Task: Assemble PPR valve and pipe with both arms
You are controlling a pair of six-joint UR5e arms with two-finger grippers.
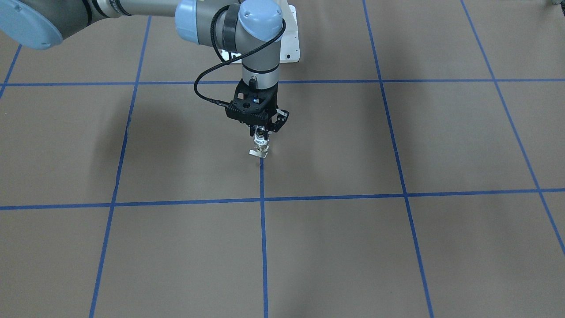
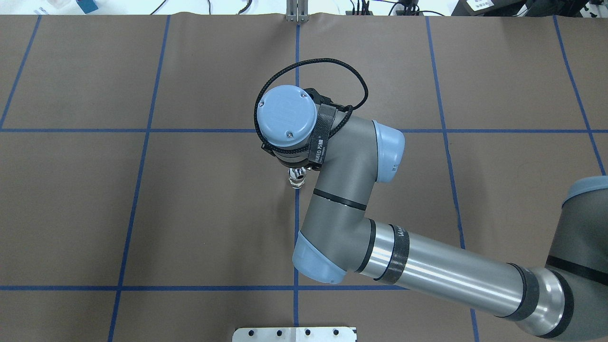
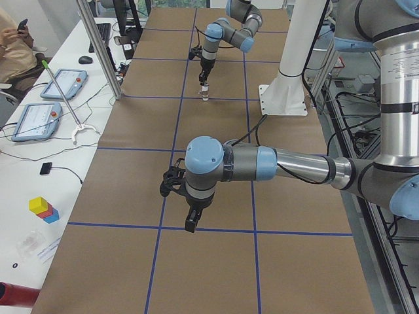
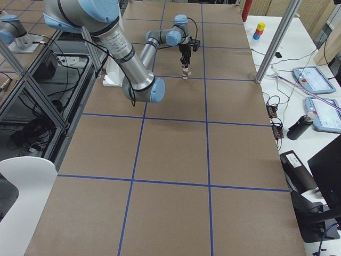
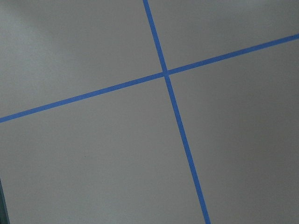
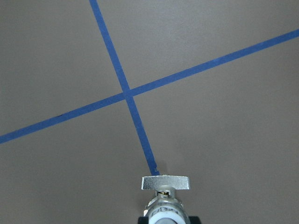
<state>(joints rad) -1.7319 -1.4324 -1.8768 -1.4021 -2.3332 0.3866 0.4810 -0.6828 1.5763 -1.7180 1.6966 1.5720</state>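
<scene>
The PPR valve (image 1: 261, 143) is upright at my right gripper (image 1: 261, 133), which is opening around its upper end. Its flat pale handle tab (image 6: 166, 183) sticks out sideways, just at the end of a blue tape line; I cannot tell whether the valve touches the table. From overhead only the valve's lower part (image 2: 298, 179) peeks out below the right wrist. The left gripper (image 3: 191, 224) points down over the brown table near a tape crossing, far from the valve, and I cannot tell if it is open or shut. The left wrist view holds only table and tape. The pipe is out of view.
The white pedestal (image 3: 288, 65) stands at the table's robot side between the arms. Along the far side run a metal post (image 3: 98, 46) and a white bench with tablets (image 3: 62, 84) and coloured blocks (image 3: 42, 208); a person (image 3: 13, 39) sits there.
</scene>
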